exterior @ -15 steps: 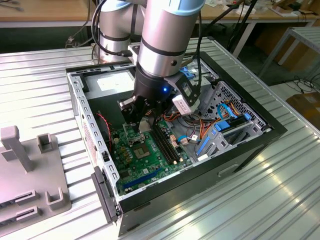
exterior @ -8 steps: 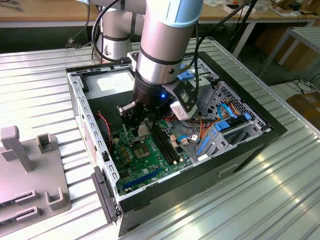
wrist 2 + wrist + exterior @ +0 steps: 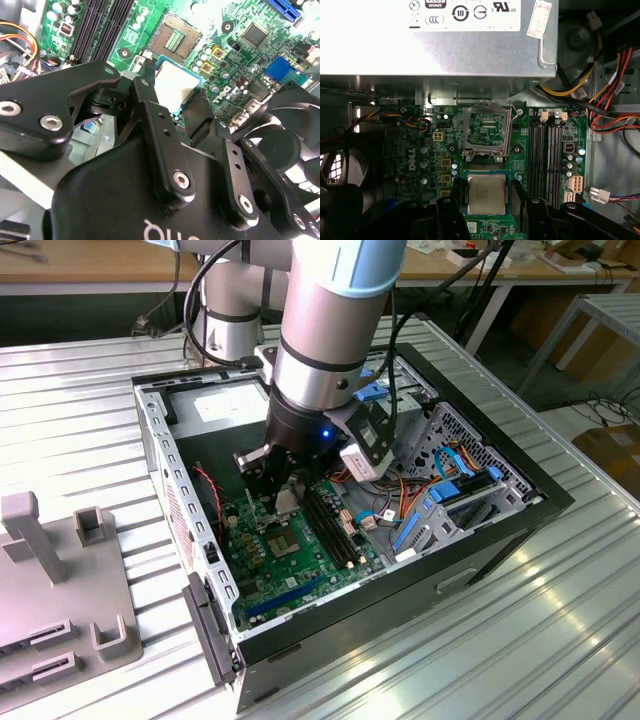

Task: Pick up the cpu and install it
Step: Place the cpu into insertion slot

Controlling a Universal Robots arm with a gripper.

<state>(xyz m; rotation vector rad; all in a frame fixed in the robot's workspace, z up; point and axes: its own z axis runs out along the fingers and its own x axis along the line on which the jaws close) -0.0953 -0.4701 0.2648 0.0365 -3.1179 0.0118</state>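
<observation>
The cpu [image 3: 486,194] is a pale silver-grey square chip held flat between my gripper's black fingers [image 3: 454,202], just above the green board. My gripper [image 3: 486,196] is shut on it from two opposite sides. The metal-framed square socket [image 3: 486,131] stands open and bare on the board, a short way from the chip, on the side away from the power supply. In the second wrist view the cpu [image 3: 175,85] hangs beside the socket [image 3: 175,39] with my gripper [image 3: 172,100] around it. In the exterior view my gripper [image 3: 283,495] reaches down into the open computer case [image 3: 165,470].
A silver power supply [image 3: 435,40] borders the socket. Dark memory slots [image 3: 547,150] and coloured cable bundles [image 3: 605,100] run along one side, and a black fan [image 3: 280,145] sits on the other. A grey fixture [image 3: 60,580] stands on the table at the exterior view's left.
</observation>
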